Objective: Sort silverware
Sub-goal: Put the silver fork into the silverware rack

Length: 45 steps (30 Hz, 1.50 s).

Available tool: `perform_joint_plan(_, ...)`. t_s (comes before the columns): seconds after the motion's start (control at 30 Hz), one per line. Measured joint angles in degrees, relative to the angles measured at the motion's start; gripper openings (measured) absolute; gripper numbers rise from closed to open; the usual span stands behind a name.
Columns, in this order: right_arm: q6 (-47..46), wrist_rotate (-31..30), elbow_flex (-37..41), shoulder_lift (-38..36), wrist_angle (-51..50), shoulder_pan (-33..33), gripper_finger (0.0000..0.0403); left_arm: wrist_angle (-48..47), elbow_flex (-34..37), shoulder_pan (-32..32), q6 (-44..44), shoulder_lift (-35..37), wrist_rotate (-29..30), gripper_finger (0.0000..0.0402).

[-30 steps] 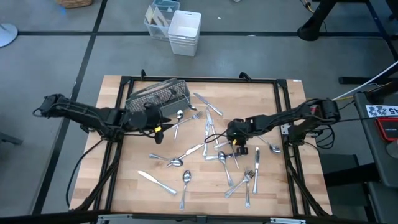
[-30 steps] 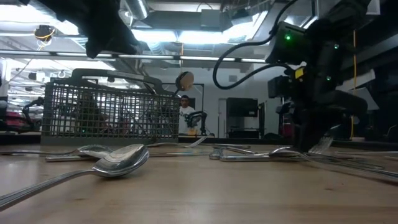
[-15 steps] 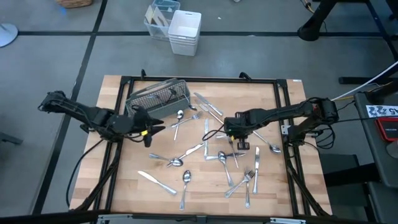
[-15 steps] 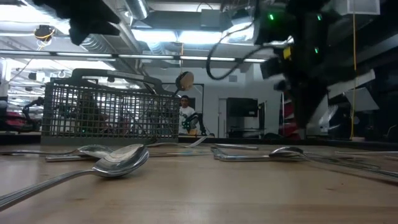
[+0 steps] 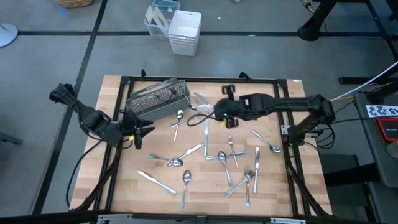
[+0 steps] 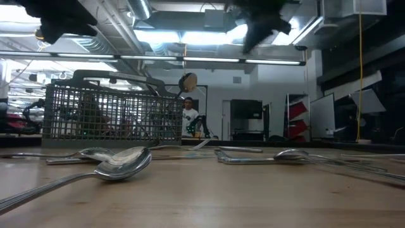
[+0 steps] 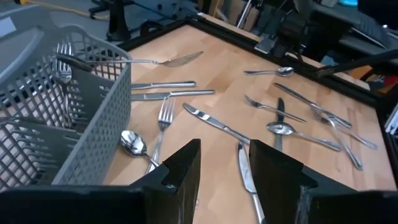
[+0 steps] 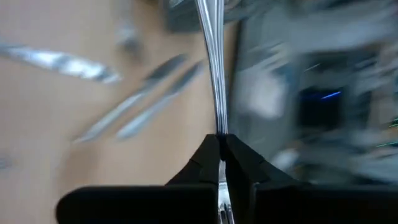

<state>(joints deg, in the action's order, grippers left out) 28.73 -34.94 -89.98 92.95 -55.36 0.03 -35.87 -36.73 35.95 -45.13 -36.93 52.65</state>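
The right claw [image 5: 219,114] hangs above the surface [image 5: 273,186], toward its far edge and near the middle. Its fingers [image 8: 208,163] are pressed together on the thin handle of one silverware piece [image 8: 211,62]; the wrist view shows the shiny stem running straight out from between the tips, though its far end is too blurred to tell fork from spoon. In the high view this held piece is only a dark and silver sliver near the claw.

The left claw [image 5: 138,133] hovers near the left edge of the surface, just beside the grey mesh caddy [image 5: 158,99], which sits at the far left corner. Its fingers [image 7: 180,168] stand apart with nothing between them (the wood and a knife show through the gap).

The rest of the silverware [image 5: 224,158] lies scattered across the surface: a loose cluster of forks, spoons and knives from the middle toward the right and near edges, a knife [image 5: 157,182] and a spoon [image 5: 185,186] close to the near edge, and a few pieces already standing in the caddy. From table height a spoon [image 6: 123,161] lies bowl-up in front.

No brand, label or legible writing can be made out on the silverware or caddy.
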Motion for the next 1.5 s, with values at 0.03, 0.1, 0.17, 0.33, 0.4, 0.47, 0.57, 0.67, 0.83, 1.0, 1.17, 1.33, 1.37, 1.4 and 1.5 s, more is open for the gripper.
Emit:
perform_joint_plan(0.03, 4.4, -2.1, -1.4, 0.9, 2.2, 0.0, 0.0012, -0.1, 0.0, 0.8, -0.6, -0.1, 0.9, 0.0129)
perform_joint_plan(0.1, 13.8, -5.7, -3.7, 3.0, 6.8, 0.0, 0.0012, -0.1, 0.0, 2.4, -1.1, -0.1, 2.4, 0.0129)
perform_joint_plan(0.17, 23.8, -9.0, -5.4, 5.5, 12.0, -0.1, 0.0011, 0.0, 0.0, 3.7, -1.4, -0.2, 3.6, 0.0129)
perform_joint_plan(0.33, 52.0, -15.8, -7.3, 12.5, 26.5, -0.1, 0.0014, 0.9, 0.6, 6.2, -1.5, -0.3, 5.9, 0.0129)
perform_joint_plan(0.4, 63.5, -18.2, -7.3, 15.5, 32.5, -0.3, 0.0014, 1.0, 1.4, 6.8, -2.2, -0.3, 6.6, 0.0129)
perform_joint_plan(0.47, 73.3, -18.9, -7.3, 18.0, 39.1, -0.6, 0.0015, 1.0, 2.5, 7.2, -3.7, -0.4, 7.0, 0.0129)
perform_joint_plan(0.57, 84.9, -19.4, -7.3, 21.7, 50.9, -1.5, 0.0015, 0.7, 4.1, 7.4, -6.2, -0.5, 7.3, 0.0129)
perform_joint_plan(0.67, 93.4, -19.5, -7.3, 24.4, 61.4, -2.9, 0.0015, 1.2, 5.4, 7.4, -7.8, -0.7, 7.8, 0.0129)
perform_joint_plan(0.83, 97.6, -18.0, -7.3, 26.5, 63.8, -5.7, 0.0015, 0.9, 7.5, 7.5, -10.1, -0.7, 8.3, 0.0129)
perform_joint_plan(1.0, 98.0, -14.0, -7.2, 27.5, 63.7, -6.5, 0.0016, 0.9, 8.7, 7.6, -11.8, -0.7, 8.4, 0.0129)
perform_joint_plan(1.17, 98.7, -8.3, -7.2, 28.1, 65.0, -6.0, 0.0016, 1.0, 9.4, 7.6, -11.9, -0.7, 8.6, 0.0129)
perform_joint_plan(1.33, 99.4, -3.1, -7.3, 28.4, 62.0, -6.1, 0.0016, 0.9, 10.2, 7.5, -11.9, -0.7, 8.7, 0.0129)
perform_joint_plan(1.37, 99.7, -2.1, -7.3, 28.7, 61.6, -6.1, 0.0016, 1.0, 10.4, 7.5, -11.9, -0.7, 8.7, 0.0129)
perform_joint_plan(1.4, 100.2, -1.7, -7.3, 28.9, 61.2, -6.2, 0.0016, 1.0, 10.5, 7.5, -12.0, -0.7, 8.7, 0.0129)
perform_joint_plan(1.5, 103.0, -1.1, -7.3, 30.2, 62.1, -6.2, 0.0016, 1.1, 10.6, 7.5, -12.3, -0.7, 8.7, 0.0129)
